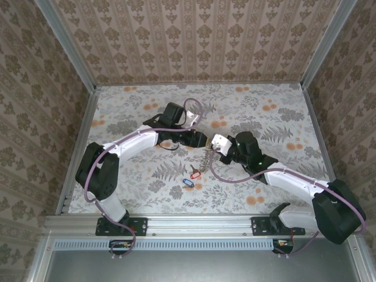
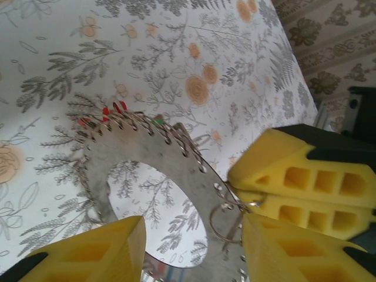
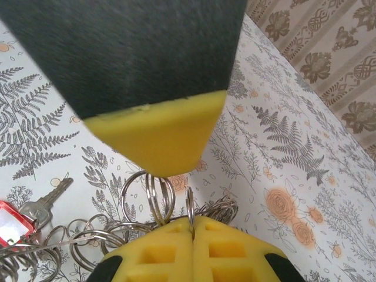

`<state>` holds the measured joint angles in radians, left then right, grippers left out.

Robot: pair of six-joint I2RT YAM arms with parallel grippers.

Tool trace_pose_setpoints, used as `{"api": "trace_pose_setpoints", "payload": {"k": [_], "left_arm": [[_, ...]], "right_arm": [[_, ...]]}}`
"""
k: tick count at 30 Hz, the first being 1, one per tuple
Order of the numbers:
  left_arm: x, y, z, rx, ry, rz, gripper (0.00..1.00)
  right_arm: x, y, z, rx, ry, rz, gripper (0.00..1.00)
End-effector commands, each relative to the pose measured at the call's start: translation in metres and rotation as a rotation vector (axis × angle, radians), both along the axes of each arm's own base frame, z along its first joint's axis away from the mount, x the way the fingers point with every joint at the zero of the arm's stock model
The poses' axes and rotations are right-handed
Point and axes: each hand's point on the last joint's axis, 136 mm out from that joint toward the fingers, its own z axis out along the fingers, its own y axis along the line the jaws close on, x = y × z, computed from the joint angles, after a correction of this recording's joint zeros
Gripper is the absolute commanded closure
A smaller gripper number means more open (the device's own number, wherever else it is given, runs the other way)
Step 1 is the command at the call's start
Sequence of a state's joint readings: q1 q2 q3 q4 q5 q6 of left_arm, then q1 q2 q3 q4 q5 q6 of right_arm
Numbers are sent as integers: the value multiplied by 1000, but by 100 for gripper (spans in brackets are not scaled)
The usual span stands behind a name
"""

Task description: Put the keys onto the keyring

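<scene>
Closing the half-open, seemingly empty left pincer (image 2: 191, 235) squarely on the keyring (image 2: 111, 150) between its fingers (image 2: 88, 252) helps, while the shut right pincer (image 3: 192, 224) pinches a split ring (image 3: 154, 200)

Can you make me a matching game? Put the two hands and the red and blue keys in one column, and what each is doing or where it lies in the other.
1 right hand
2 left hand
3 red key
4 blue key

A on the table, farthest from the keyring
B shut on a small ring of the keyring
C fingers apart, keyring between them
D on the table, between blue key and keyring

Pairs: 1-B, 2-C, 3-D, 4-A
</scene>
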<state>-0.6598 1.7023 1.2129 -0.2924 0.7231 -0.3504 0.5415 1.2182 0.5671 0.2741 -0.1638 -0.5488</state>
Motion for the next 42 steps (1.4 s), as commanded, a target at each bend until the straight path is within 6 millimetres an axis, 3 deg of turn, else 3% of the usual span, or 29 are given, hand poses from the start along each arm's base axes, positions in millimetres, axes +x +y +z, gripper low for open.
{"api": "trace_pose_setpoints", "payload": {"k": [1, 10, 28, 36, 42], "left_arm": [[-21, 2, 9, -32, 22, -89, 53], [-20, -8, 30, -157, 3, -128, 47], [-6, -16, 11, -171, 3, -119, 37], [-6, -23, 9, -201, 33, -141, 42], [-14, -25, 23, -249, 22, -178, 52]], "right_arm": [[9, -2, 16, 48, -43, -30, 100], [7, -2, 16, 51, -39, -13, 100], [6, -5, 18, 68, -44, -20, 100], [8, -5, 19, 74, -43, -26, 100], [10, -6, 18, 73, -41, -38, 100]]}}
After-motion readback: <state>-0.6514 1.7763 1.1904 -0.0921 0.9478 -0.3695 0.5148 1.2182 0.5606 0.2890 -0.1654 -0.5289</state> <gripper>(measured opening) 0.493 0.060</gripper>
